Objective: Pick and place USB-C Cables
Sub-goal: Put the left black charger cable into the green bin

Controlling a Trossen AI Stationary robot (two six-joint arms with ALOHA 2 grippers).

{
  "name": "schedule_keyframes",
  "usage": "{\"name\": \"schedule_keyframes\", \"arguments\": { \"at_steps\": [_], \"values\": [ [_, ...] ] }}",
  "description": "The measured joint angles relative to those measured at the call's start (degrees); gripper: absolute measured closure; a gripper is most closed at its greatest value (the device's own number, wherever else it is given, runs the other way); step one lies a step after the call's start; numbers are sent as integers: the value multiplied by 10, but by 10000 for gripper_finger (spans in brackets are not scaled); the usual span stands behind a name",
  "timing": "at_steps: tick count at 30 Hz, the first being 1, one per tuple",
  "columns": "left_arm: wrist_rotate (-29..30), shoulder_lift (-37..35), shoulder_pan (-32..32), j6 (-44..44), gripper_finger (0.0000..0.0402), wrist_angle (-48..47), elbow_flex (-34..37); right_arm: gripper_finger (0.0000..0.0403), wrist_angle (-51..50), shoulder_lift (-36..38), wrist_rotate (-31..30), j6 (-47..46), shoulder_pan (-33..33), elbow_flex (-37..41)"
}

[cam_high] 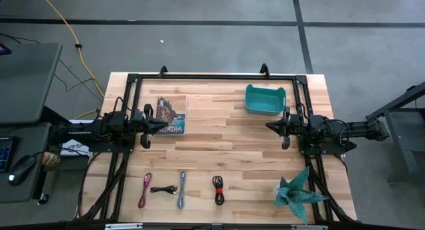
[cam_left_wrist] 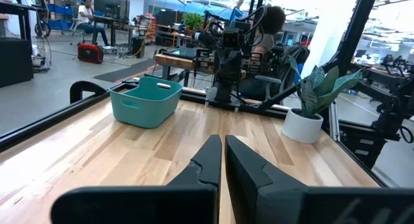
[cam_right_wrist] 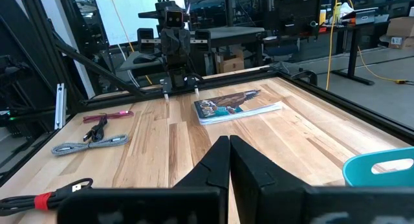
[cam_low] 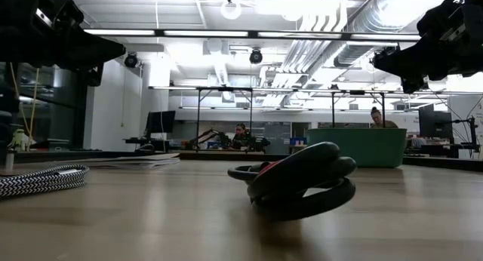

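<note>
Four USB-C cables lie in a row near the table's near edge: magenta [cam_high: 145,190], black [cam_high: 164,189], light blue-grey [cam_high: 182,189] and red-and-black [cam_high: 218,189]. The right wrist view shows them too: magenta [cam_right_wrist: 107,115], black [cam_right_wrist: 97,128], blue-grey [cam_right_wrist: 87,145], red-and-black [cam_right_wrist: 39,199]. In the low view the red-and-black coil [cam_low: 298,182] sits close up. My left gripper [cam_high: 163,127] [cam_left_wrist: 223,146] hovers shut over the table's left middle. My right gripper [cam_high: 269,125] [cam_right_wrist: 229,146] hovers shut over the right middle. Both are well above and behind the cables.
A teal bin [cam_high: 265,100] [cam_left_wrist: 145,101] stands toward the far right. A book [cam_high: 171,115] [cam_right_wrist: 236,105] lies flat under the left gripper's reach. A potted plant [cam_high: 299,193] [cam_left_wrist: 310,101] stands at the near right corner. A black frame [cam_high: 199,76] borders the table.
</note>
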State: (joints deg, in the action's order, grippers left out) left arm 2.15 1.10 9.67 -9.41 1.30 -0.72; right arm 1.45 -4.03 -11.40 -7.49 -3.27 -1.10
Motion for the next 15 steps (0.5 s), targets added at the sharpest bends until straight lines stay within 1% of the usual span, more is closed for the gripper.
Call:
{"name": "schedule_keyframes", "arguments": {
  "at_steps": [3, 7, 11, 15],
  "values": [
    [0, 0, 0, -4, 393, -2, 0, 402, 0, 0, 0, 0, 0, 0],
    [0, 0, 0, -9, 366, -2, 0, 402, 0, 0, 0, 0, 0, 0],
    [2, 0, 0, -11, 319, -2, 0, 402, 0, 0, 0, 0, 0, 0],
    [18, 0, 0, -20, 267, -2, 0, 402, 0, 0, 0, 0, 0, 0]
  ]
}}
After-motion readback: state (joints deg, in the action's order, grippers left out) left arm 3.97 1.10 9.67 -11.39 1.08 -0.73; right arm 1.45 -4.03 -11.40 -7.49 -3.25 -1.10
